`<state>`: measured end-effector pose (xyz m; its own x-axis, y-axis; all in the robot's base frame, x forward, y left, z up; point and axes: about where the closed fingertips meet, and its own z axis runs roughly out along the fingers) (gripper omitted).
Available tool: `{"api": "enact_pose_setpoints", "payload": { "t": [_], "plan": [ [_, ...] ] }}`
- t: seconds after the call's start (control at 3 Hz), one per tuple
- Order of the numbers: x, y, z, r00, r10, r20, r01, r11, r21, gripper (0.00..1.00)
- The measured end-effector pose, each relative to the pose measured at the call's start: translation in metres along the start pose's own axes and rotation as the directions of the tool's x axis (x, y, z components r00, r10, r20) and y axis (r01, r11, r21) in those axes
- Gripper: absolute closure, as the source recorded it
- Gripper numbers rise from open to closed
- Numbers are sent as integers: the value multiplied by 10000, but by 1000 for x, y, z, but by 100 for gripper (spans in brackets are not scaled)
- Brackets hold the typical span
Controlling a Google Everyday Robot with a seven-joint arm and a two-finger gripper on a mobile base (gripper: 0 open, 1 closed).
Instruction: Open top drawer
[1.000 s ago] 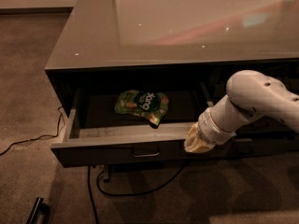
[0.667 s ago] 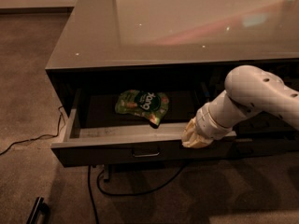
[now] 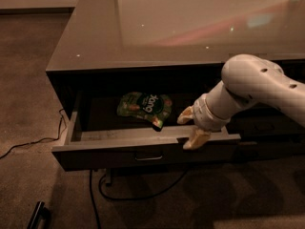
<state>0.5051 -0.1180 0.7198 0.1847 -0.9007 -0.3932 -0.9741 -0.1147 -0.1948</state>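
Observation:
The top drawer (image 3: 109,152) is pulled out from under the glossy grey cabinet top (image 3: 95,42). Its small centre pull handle (image 3: 148,157) shows on the flat front. A green snack bag (image 3: 144,107) lies inside it. My gripper (image 3: 190,127), on the white arm (image 3: 257,87) coming from the right, is at the right part of the drawer's front edge. It is open: one tan finger (image 3: 185,115) is over the drawer's inside, the other (image 3: 196,139) is in front of the front panel.
Black cables (image 3: 28,144) run over the bare floor at the left and under the cabinet (image 3: 138,194). A dark object (image 3: 38,214) lies on the floor at the bottom left. The right-hand stack's drawer fronts (image 3: 269,128) sit behind my arm.
My gripper has shifted slightly up and left along the drawer's front edge, and its fingers have spread apart. The drawer stays pulled out.

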Motion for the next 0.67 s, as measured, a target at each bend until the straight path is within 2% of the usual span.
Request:
{"api": "enact_pose_setpoints", "payload": {
  "t": [0.67],
  "plan": [
    [7, -22, 10, 9999, 72, -73, -72, 10000, 11, 92]
  ]
}}
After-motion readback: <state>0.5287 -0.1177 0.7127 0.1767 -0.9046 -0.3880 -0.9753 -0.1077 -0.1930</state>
